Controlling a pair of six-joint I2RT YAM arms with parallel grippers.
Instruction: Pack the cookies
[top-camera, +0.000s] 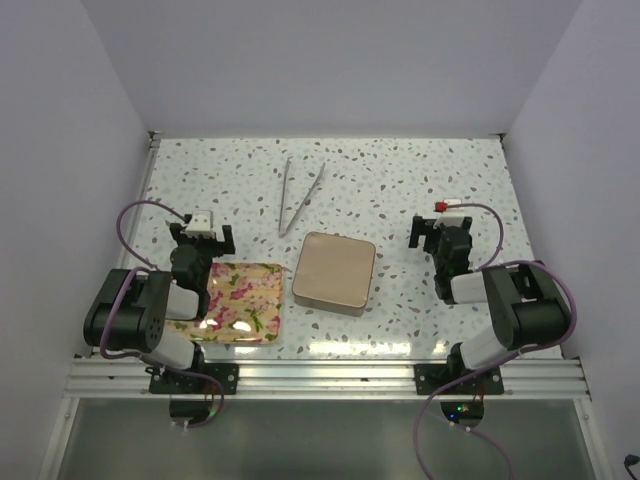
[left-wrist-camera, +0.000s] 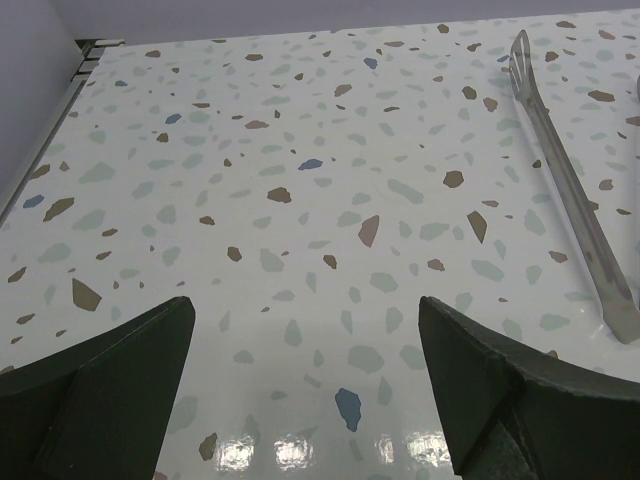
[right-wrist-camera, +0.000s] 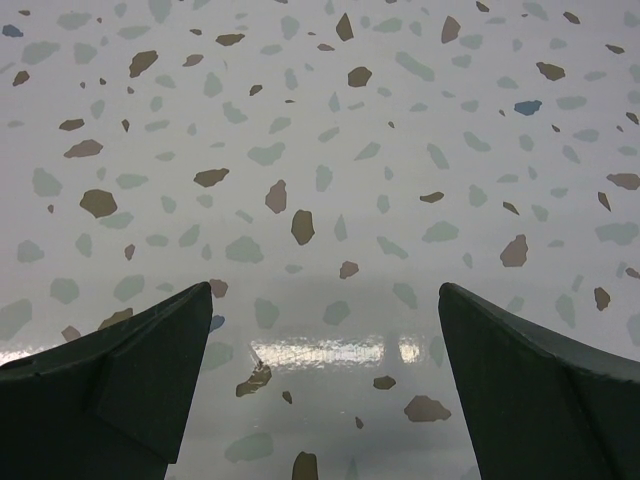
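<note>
I cannot find the cookies in any of my three views, so I can tell neither how they look nor where they lie.

From the overhead camera I see a tan square box with rounded corners (top-camera: 334, 272) near the middle of the speckled white terrazzo tabletop (top-camera: 400, 170). A square tray with a pink-and-green flower print (top-camera: 240, 300) sits just beside it on the left, and a pair of long metal tongs (top-camera: 298, 195) lies farther back.

The left gripper (top-camera: 202, 236) hangs over the far edge of the tray and the right gripper (top-camera: 440, 235) over bare tabletop to the right of the box.

The left wrist camera shows its gripper (left-wrist-camera: 305, 310) spread wide with nothing between the fingers, and the tongs (left-wrist-camera: 570, 180) at the right. The right wrist camera shows only its gripper (right-wrist-camera: 325, 295), equally wide and holding nothing, over speckled surface.
</note>
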